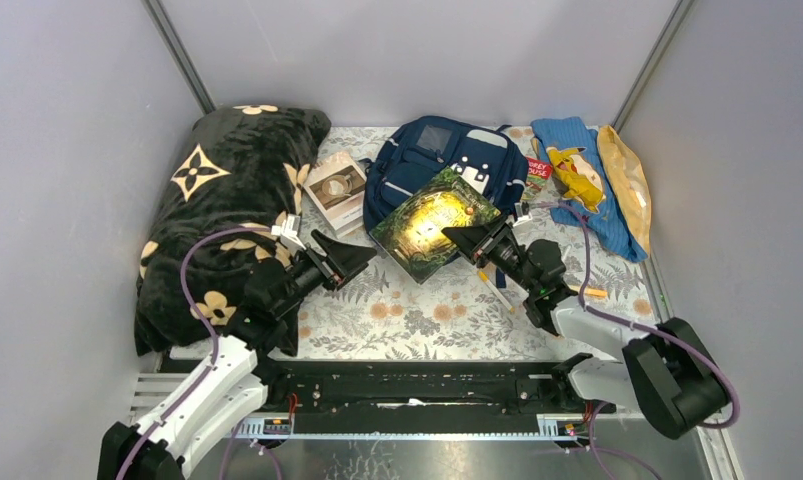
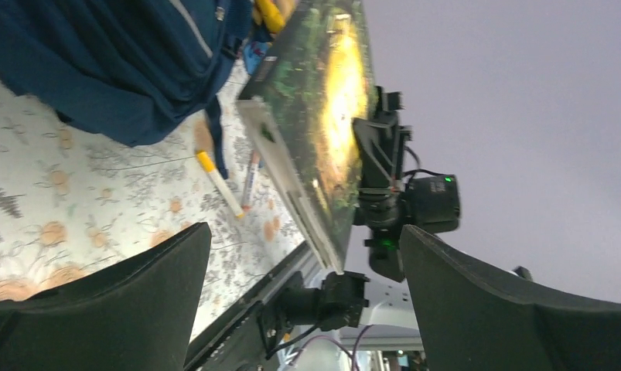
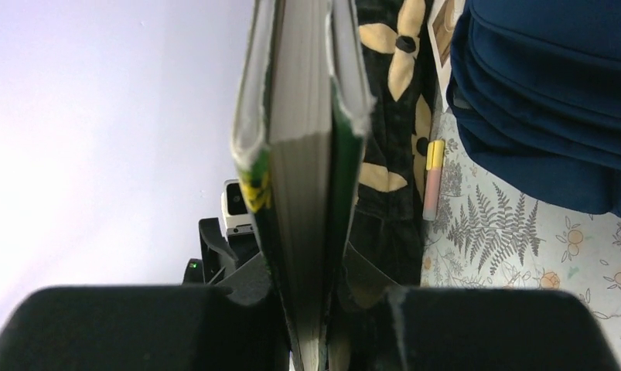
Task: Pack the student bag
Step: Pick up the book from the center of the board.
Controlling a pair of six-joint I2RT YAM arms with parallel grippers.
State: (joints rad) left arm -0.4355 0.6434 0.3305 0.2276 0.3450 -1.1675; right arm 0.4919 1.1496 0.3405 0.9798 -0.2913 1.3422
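Right gripper is clamped on the green hardcover book by its lower right edge, holding it tilted clear of the floral table cover, presumably for insertion. Student bag lies upper centre of the frame, partly overlapped by the book (opening not discernible). Left gripper, left of centre, is spread wide and empty, likely ready to assist.

Legible txt: 'OREY HOUSE' on the small red book
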